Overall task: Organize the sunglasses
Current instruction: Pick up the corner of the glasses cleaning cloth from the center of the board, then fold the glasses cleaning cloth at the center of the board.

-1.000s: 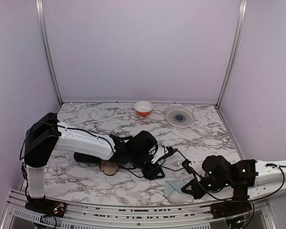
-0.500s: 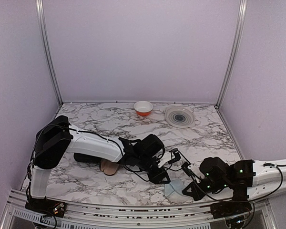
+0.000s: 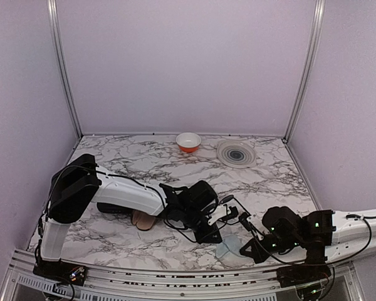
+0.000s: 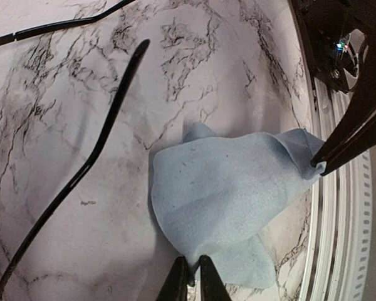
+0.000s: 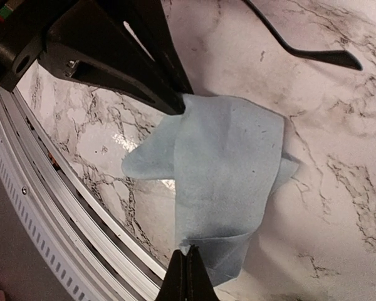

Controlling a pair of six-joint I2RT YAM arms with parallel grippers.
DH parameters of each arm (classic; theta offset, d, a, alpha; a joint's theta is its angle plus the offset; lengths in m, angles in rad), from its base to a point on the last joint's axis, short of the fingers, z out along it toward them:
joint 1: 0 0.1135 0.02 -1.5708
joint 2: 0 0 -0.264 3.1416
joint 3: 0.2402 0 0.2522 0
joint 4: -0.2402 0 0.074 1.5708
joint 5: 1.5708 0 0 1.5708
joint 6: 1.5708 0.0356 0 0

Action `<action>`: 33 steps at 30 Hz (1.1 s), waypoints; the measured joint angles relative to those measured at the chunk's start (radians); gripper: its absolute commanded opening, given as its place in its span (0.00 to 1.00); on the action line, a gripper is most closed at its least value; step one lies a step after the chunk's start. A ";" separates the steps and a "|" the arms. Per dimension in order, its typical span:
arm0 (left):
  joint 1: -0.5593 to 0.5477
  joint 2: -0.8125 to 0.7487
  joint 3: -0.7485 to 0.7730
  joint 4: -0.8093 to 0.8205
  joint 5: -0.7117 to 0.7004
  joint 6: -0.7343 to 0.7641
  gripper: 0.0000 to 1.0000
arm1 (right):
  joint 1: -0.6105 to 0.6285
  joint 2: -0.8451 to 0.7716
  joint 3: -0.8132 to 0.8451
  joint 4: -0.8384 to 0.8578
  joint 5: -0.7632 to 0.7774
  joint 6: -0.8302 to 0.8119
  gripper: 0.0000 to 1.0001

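Observation:
A light blue cloth (image 3: 228,248) lies crumpled near the table's front edge, between both grippers. My left gripper (image 4: 191,280) is shut on a fold at one edge of the cloth (image 4: 232,188). My right gripper (image 5: 188,266) is shut on the opposite corner of the cloth (image 5: 229,157). The sunglasses (image 3: 233,212), thin black wire, lie on the marble just behind the cloth. One slim temple arm (image 4: 106,135) crosses the left wrist view, and another tip (image 5: 313,55) shows at the top of the right wrist view.
An open case, black outside (image 3: 110,207) and tan inside (image 3: 143,220), lies under the left arm. An orange bowl (image 3: 188,142) and a ringed plate (image 3: 236,153) stand at the back. The aluminium rail (image 5: 56,207) runs close along the front edge by the cloth.
My left gripper has moved right and toward the front edge, onto the cloth, and has closed on its edge. The right gripper has kept its hold on the cloth.

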 measured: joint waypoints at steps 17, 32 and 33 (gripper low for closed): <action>0.000 -0.181 -0.125 0.032 -0.121 -0.069 0.00 | 0.000 -0.026 0.103 0.109 0.136 -0.066 0.00; -0.002 -0.591 -0.401 0.064 -0.420 -0.213 0.00 | 0.000 0.027 0.186 0.256 0.259 -0.200 0.00; -0.005 -0.608 -0.419 0.064 -0.428 -0.222 0.00 | 0.000 0.028 0.186 0.262 0.259 -0.200 0.00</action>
